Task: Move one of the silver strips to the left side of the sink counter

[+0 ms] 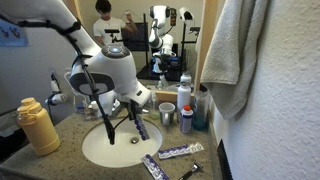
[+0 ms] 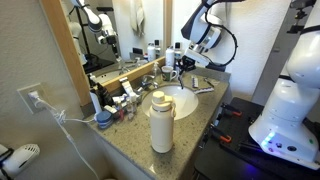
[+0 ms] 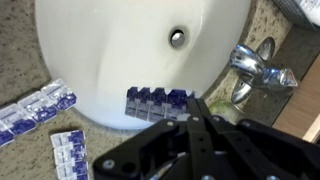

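Note:
My gripper [image 1: 134, 118] hangs above the round white basin [image 1: 100, 150] of the speckled sink counter [image 1: 205, 165]. It is shut on one silver strip [image 1: 142, 129] with blue print, held clear of the basin. In the wrist view the jaws [image 3: 194, 104] pinch the end of this strip [image 3: 155, 100] over the basin's rim [image 3: 90, 60]. Two other silver strips [image 1: 180, 151] [image 1: 153, 166] lie on the counter beside the basin; the wrist view shows them too [image 3: 35, 110] [image 3: 68, 156].
A chrome faucet [image 3: 256, 68] stands behind the basin. A yellow bottle [image 1: 38, 125] stands on one side of the counter. Bottles and a cup [image 1: 166, 114] crowd the other side. A black-handled razor [image 1: 190, 172] lies near the front edge. A towel [image 1: 235, 45] hangs on the wall.

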